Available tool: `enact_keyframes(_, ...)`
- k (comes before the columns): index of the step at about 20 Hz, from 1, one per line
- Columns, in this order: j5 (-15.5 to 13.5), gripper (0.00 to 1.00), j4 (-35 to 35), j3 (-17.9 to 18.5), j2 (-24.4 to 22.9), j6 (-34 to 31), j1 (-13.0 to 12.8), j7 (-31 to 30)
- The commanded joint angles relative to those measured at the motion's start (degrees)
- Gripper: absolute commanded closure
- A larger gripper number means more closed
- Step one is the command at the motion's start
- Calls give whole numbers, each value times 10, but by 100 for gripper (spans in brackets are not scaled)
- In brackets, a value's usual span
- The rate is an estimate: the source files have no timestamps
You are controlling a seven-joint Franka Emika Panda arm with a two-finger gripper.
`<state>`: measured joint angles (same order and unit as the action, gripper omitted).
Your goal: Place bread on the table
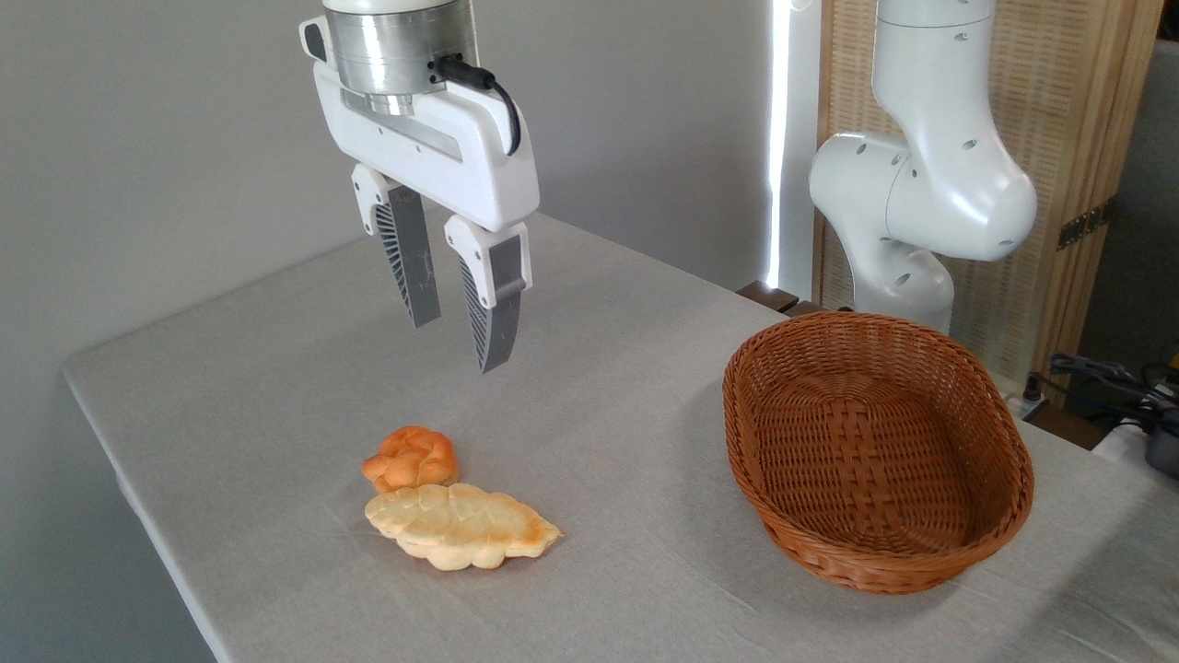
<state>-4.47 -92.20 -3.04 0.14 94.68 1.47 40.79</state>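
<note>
Surface: light grey cloth-topped table (645, 405), long pale-yellow braided loaf (462, 527) lying flat.
Gripper (459, 344): fully open, empty, at twelve o'clock.
Handling: probably light, soft (grasp mid-length).

The bread (461, 527) was pale yellow with golden-brown patches, the bun (411, 458) orange. The table (276, 368) was light grey, the woven basket (875, 451) brown.

A small orange knotted bun (411, 458) is sitting towards the near left. A brown oval wicker basket (999, 479) is lying empty well off to the right, with a slatted wooden screen (1059, 138) standing behind and dark cables (1101, 376) trailing at the far right edge.
</note>
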Motion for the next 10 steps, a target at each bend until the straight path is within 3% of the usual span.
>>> enact_keyframes(1,10,0,8,-14,-1,-11,5,-9)
enact_keyframes(6,12,0,9,-12,-1,-13,5,-7)
enact_keyframes(10,38,0,9,-14,-1,-13,5,-12)
